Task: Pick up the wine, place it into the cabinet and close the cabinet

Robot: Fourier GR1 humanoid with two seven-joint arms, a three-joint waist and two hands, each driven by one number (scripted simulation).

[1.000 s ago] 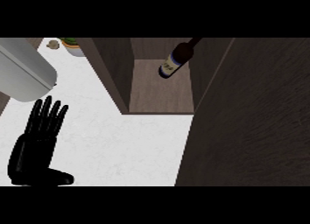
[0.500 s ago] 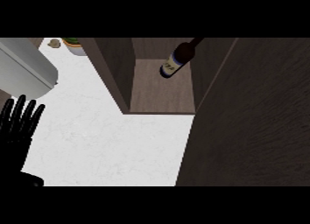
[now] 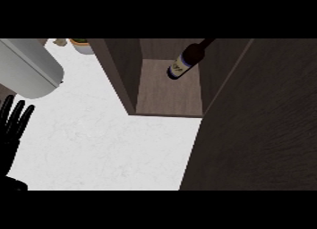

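Inside the open cabinet (image 3: pixel 168 96), on its wooden floor, stands the wine (image 3: pixel 185 61), dark bottle with a pale label. At the left edge of the head view, over the white counter (image 3: pixel 115 147), the left hand (image 3: pixel 6 127) shows with straight fingers, grasping nothing.

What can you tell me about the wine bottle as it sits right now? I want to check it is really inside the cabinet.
The wine bottle is dark glass with a pale label near its base. It sits inside the open wooden cabinet, on the brown shelf floor toward the back right. It appears to lean, neck pointing up and right toward the view's top. No hand touches it; its neck tip runs out of view.
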